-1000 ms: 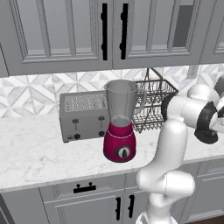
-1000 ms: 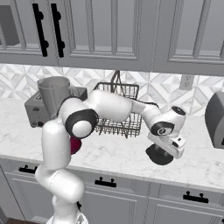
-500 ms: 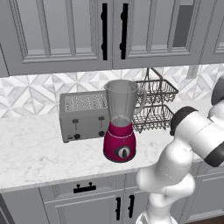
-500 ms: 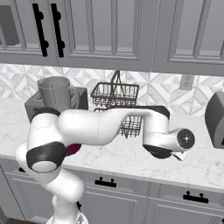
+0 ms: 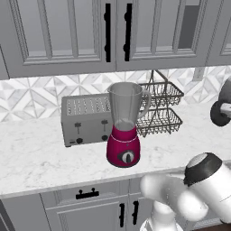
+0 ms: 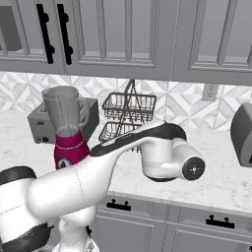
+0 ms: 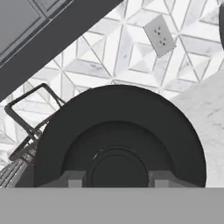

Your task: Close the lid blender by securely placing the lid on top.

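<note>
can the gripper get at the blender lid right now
Probably yes. In the hand view the lid sits directly ahead of the gripper, close up, with nothing between them; whether the fingers already grip it is unclear.

Even, soft rendered light; sharp pictures, faint shadows (no glare).

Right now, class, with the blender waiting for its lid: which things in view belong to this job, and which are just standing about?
Belong to the job:
blender, jar open on top
lid, right in front of the claw

Just standing about:
toaster
wire rack
wall socket
</note>
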### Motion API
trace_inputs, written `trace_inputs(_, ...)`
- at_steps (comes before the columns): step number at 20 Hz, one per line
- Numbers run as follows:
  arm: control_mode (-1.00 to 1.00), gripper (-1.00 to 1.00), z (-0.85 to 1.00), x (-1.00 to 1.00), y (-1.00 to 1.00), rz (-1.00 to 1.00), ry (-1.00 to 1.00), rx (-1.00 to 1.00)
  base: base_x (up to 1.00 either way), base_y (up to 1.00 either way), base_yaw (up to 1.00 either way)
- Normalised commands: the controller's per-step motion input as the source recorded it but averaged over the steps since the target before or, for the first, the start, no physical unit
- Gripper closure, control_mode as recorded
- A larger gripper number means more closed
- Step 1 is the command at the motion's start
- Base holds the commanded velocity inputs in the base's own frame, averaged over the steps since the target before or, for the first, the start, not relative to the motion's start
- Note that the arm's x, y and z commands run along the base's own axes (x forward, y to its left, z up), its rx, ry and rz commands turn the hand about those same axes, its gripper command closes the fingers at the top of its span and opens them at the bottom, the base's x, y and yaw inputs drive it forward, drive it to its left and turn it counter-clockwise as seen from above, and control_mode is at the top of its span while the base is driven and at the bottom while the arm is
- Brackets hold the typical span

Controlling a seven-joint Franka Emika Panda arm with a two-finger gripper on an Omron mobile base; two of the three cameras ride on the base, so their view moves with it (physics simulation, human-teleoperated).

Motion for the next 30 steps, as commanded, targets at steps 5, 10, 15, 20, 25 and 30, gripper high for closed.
trace_inputs(5, -1.00, 1.00, 1.00, 0.25, 0.96, -0.01, 0.06, 0.00, 0.00, 0.00, 0.00)
trace_inputs(10, -1.00, 1.00, 1.00, 0.26, 0.89, 0.00, 0.31, 0.00, 0.00, 0.00, 0.00)
trace_inputs(15, -1.00, 1.00, 1.00, 0.12, 0.64, 0.00, 0.54, -0.01, 0.00, 0.00, 0.00)
trace_inputs(20, -1.00, 1.00, 0.74, 0.03, 0.32, -0.02, 0.51, -0.01, 0.00, 0.00, 0.00)
trace_inputs(25, -1.00, 1.00, 0.02, 0.00, 0.10, 0.00, 0.02, 0.00, 0.00, 0.00, 0.00)
trace_inputs(30, -1.00, 1.00, 0.00, 0.00, 0.45, 0.00, 0.00, 0.00, 0.00, 0.00, 0.00)
